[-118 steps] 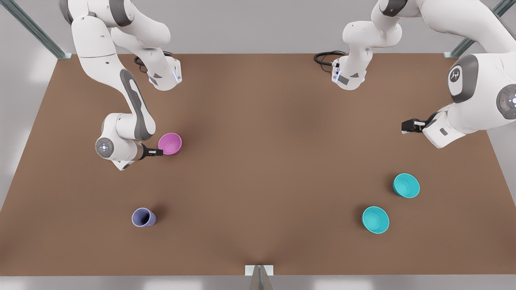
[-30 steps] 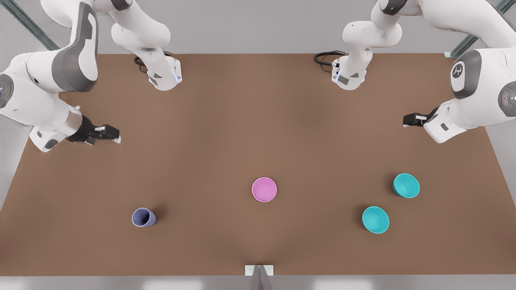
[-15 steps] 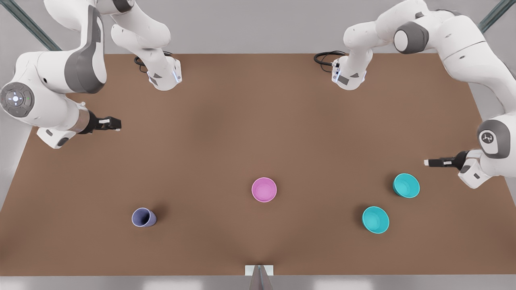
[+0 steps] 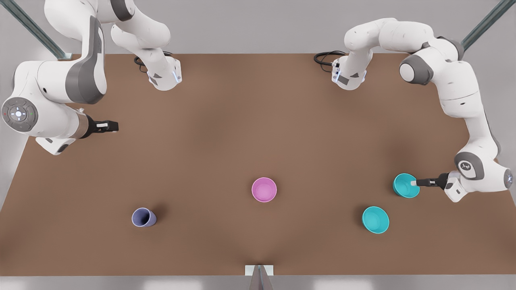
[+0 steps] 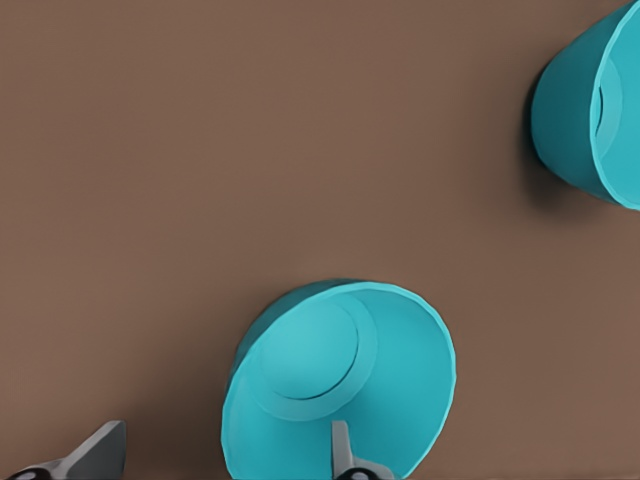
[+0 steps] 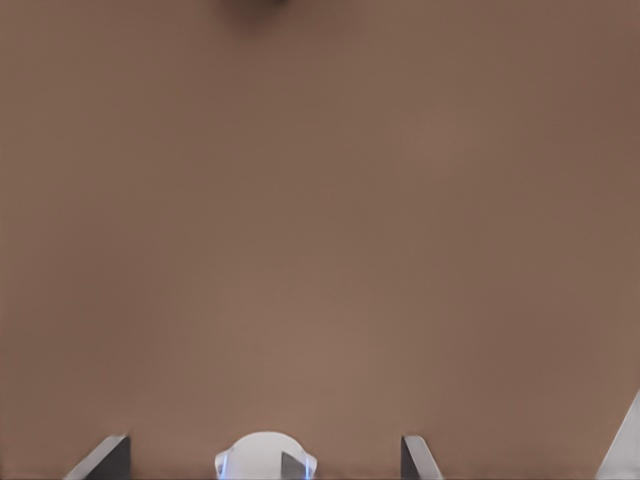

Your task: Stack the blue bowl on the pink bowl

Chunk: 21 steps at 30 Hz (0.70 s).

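- Fingers of the left gripper (image 4: 413, 183) are spread and straddle the rim of the blue bowl (image 4: 405, 185) near the table's (image 4: 242, 121) right edge in the front view: one finger (image 5: 342, 450) inside, one outside.
- Pink bowl (image 4: 264, 189) stands mid-table toward the near edge, well apart; a second teal bowl (image 4: 375, 220) sits near.
- Right gripper (image 4: 109, 126) waits with fingers spread by the opposite edge.
- Half a second ago the left gripper hung short of the bowl.
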Each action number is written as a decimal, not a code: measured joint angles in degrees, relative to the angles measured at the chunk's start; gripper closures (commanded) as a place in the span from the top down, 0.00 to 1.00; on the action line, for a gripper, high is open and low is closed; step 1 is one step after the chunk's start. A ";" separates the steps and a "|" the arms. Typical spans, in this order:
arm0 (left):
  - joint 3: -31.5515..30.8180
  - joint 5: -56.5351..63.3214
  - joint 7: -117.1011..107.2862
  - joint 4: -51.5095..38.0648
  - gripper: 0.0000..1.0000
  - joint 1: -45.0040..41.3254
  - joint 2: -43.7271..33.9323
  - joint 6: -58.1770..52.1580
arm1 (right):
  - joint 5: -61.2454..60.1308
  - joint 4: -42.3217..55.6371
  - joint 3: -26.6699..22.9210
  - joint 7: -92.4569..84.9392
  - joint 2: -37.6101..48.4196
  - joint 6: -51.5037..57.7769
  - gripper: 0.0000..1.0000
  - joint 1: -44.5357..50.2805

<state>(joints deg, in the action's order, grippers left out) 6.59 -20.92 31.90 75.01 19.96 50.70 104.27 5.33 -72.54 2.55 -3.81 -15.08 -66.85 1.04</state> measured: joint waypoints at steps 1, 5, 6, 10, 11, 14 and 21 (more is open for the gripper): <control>0.00 -0.24 0.81 0.46 0.87 -0.09 0.17 0.29 | 0.01 0.00 0.00 -0.03 -0.02 0.13 1.00 0.01; 0.00 -0.74 3.66 0.92 0.64 -0.08 0.50 1.13 | 0.04 0.31 0.00 -0.15 -0.33 0.50 1.00 -0.01; 0.00 -0.80 4.27 0.93 0.64 -0.07 0.56 1.28 | 0.04 0.33 0.00 -0.17 -0.35 0.56 1.00 -0.02; 0.00 -0.71 6.40 0.95 0.43 -0.09 0.61 2.16 | 0.03 0.35 0.08 -0.26 -0.37 0.72 1.00 0.02; 0.00 -0.72 6.86 0.95 0.43 -0.09 0.68 2.32 | 0.03 0.35 0.08 -0.28 -0.37 0.75 1.00 0.02; 0.00 -0.86 8.07 0.95 0.41 -0.17 0.96 2.67 | 0.00 0.36 0.09 -0.33 -0.39 0.81 1.00 0.01; 0.04 -0.45 9.98 1.00 0.21 -0.44 0.36 3.77 | 0.04 0.35 0.09 -0.42 -0.72 0.87 1.00 0.01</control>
<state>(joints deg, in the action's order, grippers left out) 6.63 -21.37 41.88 76.01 19.52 51.06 108.04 5.37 -72.18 2.64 -4.23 -15.80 -65.98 1.05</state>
